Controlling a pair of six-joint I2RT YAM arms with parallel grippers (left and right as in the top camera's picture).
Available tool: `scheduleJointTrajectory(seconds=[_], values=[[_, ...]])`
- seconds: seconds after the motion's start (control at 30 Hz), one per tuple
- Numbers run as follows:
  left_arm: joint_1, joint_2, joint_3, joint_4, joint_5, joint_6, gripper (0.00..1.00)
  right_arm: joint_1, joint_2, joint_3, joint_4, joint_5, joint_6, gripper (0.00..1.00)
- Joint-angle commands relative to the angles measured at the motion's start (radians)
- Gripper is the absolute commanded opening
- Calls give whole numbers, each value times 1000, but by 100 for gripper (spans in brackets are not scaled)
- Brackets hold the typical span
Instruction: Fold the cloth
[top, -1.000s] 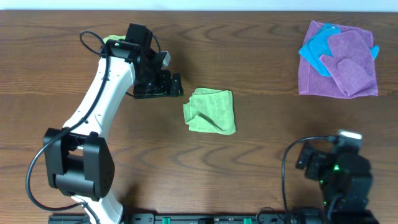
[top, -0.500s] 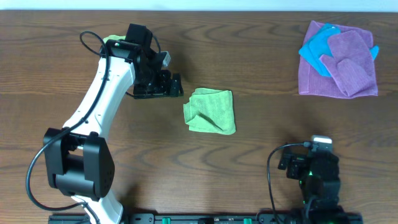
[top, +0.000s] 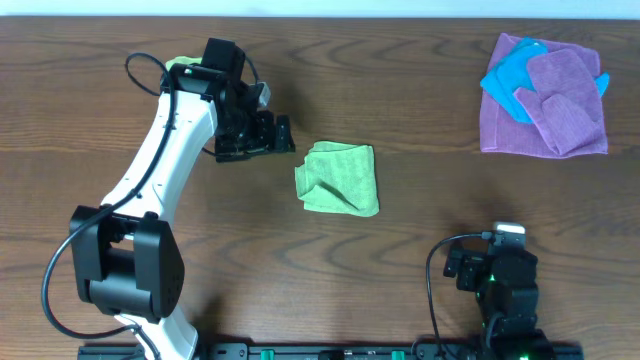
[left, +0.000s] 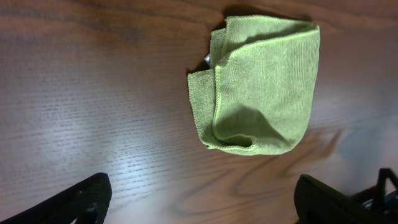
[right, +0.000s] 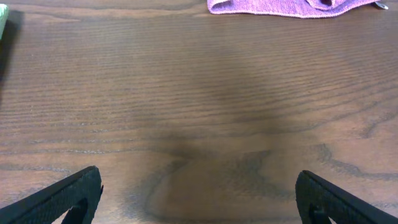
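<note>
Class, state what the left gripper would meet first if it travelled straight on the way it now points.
Probably the yellow-green cloth, lying directly ahead of the open left gripper; only bare table between.

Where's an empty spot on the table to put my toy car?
The biggest bare patch of table lies between the green cloth and the purple cloth, down to the right gripper. The far middle edge is bare too. It is crowded where the left gripper hangs beside the green cloth, and in the purple cloth's corner.
</note>
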Motion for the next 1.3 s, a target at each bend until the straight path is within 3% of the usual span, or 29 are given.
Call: scheduleJointTrajectory(seconds=[0.0, 0.33, 0.43, 0.53, 0.67, 0.87, 1.03, 1.17, 1.27], values=[[0, -23, -4, -3, -3, -52, 95, 10, -10, -7, 2, 4, 12, 99], [4, -23, -4, 29, 3, -82, 95, 10, -10, -7, 2, 4, 12, 99], [2, -23, -4, 142, 31, -411, 95, 10, -10, -7, 2, 4, 12, 99], [-23, -21, -4, 251, 88, -537, 95, 10, -10, -7, 2, 4, 11, 99], [-83, 11, -4, 290, -3, -637, 95, 10, -10, -7, 2, 4, 12, 99], [-129, 166, -4, 324, -2, -672, 95, 10, -10, -7, 2, 4, 12, 99], [-103, 241, -4, 329, 5, -621, 99, 10, -10, -7, 2, 4, 11, 99], [-101, 268, -4, 341, 23, -528, 91, 10, -10, -7, 2, 4, 11, 99], [-103, 273, -4, 342, 30, -491, 73, 10, -10, -7, 2, 4, 12, 99]])
